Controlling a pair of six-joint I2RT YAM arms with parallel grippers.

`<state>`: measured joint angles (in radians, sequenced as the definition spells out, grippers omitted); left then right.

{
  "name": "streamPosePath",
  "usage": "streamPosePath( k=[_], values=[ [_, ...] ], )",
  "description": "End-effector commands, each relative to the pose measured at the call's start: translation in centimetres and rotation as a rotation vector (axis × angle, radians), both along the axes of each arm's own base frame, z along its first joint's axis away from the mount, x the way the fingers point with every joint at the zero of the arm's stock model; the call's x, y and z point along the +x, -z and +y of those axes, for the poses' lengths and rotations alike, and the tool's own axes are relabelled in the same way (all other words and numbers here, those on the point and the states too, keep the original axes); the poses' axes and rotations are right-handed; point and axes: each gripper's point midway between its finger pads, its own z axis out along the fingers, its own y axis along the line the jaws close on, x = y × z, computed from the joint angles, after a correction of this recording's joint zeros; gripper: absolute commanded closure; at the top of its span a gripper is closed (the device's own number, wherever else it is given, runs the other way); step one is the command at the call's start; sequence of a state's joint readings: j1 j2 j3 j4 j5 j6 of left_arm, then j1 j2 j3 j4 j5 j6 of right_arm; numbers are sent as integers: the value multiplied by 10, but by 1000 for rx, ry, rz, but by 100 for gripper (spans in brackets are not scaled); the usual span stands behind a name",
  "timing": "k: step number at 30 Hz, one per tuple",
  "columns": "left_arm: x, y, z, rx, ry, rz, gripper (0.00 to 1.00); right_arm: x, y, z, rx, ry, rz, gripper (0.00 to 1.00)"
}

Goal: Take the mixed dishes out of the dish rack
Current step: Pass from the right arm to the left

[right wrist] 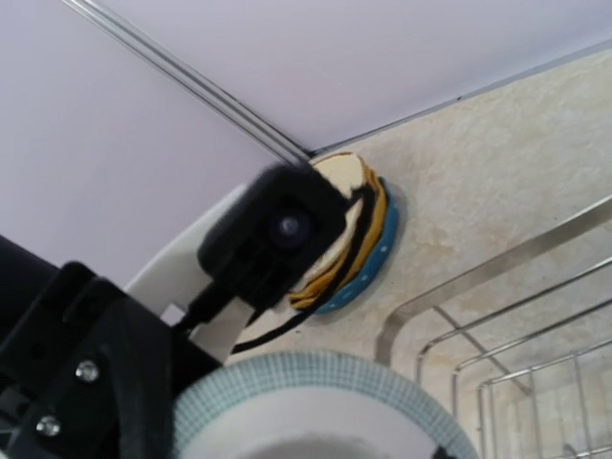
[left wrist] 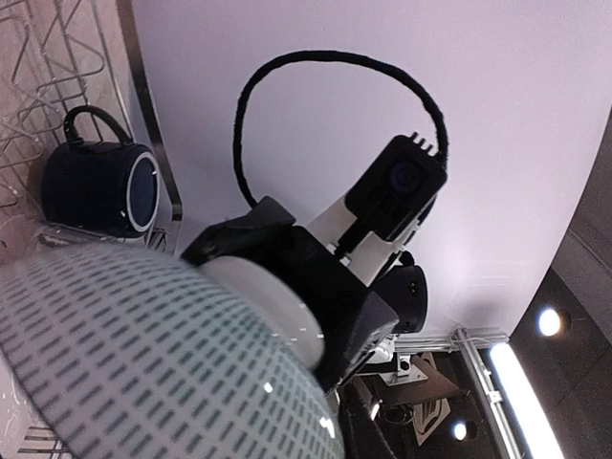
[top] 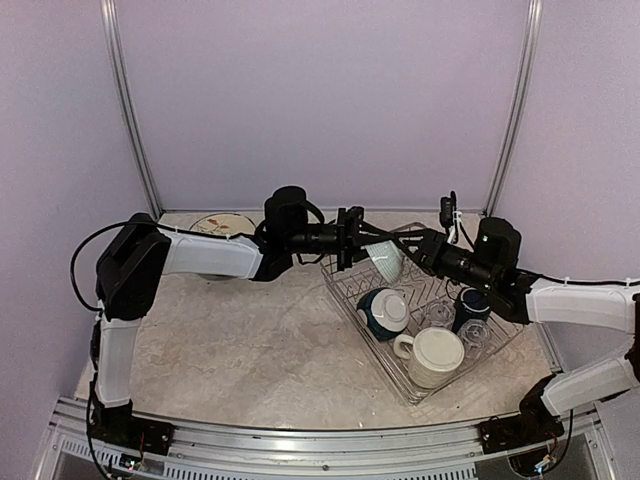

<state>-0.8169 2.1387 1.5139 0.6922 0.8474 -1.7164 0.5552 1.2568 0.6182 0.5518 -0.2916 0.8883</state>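
Observation:
A pale bowl (top: 388,260) with a green dashed pattern hangs in the air over the far left corner of the dish rack (top: 365,335), between both grippers. My right gripper (top: 418,250) is shut on the bowl's white foot; in the left wrist view its black jaws straddle that foot (left wrist: 273,301). My left gripper (top: 358,243) is at the bowl's rim; its fingers are nearly shut, but whether they are still moving is unclear. The rack holds a dark-blue bowl (top: 383,312), a large cream mug (top: 435,357), a navy mug (top: 470,303) and clear glasses (top: 436,316).
A stack of plates (top: 218,225) lies on the table at the far left by the back wall; it also shows in the right wrist view (right wrist: 373,239), blue at the bottom. Metal frame posts stand at the back corners. The rack's rim (right wrist: 497,316) is below the bowl.

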Motion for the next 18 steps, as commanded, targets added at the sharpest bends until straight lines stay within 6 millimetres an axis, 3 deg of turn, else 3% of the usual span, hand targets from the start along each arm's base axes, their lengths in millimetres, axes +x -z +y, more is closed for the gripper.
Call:
streamPosePath(
  k=[1, 4, 6, 8, 11, 13, 15, 18],
  values=[
    [3, -10, -6, -43, -8, -27, 94, -2, -33, -8, 50, 24, -109, 100],
    [2, -12, -8, -30, 2, -51, 100, -3, -32, -11, 32, 33, -111, 99],
    [0, -12, -8, -4, 14, -76, 100, -3, -31, -14, 9, 46, -113, 92],
    [-2, -11, -6, 31, 21, -106, 100, -4, -32, -18, -22, 66, -121, 77],
    [-5, -15, 5, 92, 25, -191, 100, -5, -39, -31, -94, 120, -148, 42],
    [-9, -16, 18, 170, 22, -235, 100, -6, -41, -39, -151, 150, -150, 25],
    [-10, -16, 36, 267, 2, -299, 100, -9, -46, -46, -192, 171, -166, 13],
    [-11, -28, 73, 435, -57, -433, 100, -11, -49, -52, -240, 190, -178, 6]
  ],
)
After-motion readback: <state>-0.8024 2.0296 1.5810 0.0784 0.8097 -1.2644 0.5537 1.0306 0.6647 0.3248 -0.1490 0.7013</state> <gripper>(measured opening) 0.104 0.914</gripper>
